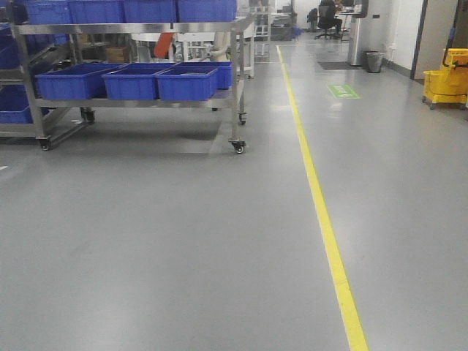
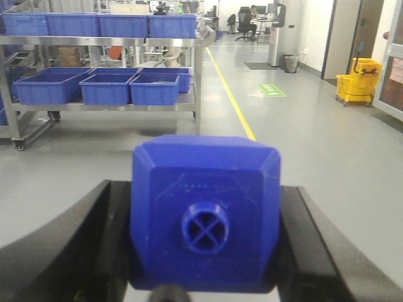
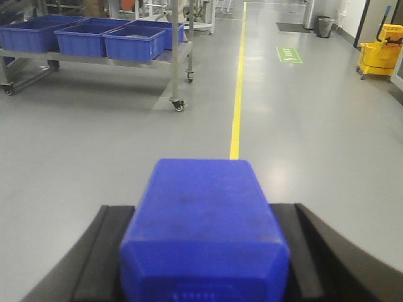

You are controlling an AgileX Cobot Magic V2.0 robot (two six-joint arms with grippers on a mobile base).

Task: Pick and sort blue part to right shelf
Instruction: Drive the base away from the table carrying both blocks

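My right gripper [image 3: 204, 242] is shut on the blue part [image 3: 201, 207], a long narrow blue block pointing away from the camera; its cap is hidden. In the left wrist view my left gripper [image 2: 204, 217] is shut on a wider blue block [image 2: 204, 179] whose small round knob faces the camera. A stainless-steel rack [image 1: 139, 29] with tiers of open blue bins [image 1: 186, 84] stands on castors ahead to the left, a few metres off, also seen as the rack [image 2: 126, 41] and the rack [image 3: 175, 69]. I cannot tell whether it is the right shelf.
A yellow floor line [image 1: 322, 212] runs forward past the rack's right end. A yellow mop bucket [image 1: 444, 82] stands far right, with a grey waste bin [image 1: 374, 61] and a green floor sign [image 1: 343, 91] beyond. Grey floor lies between me and the rack.
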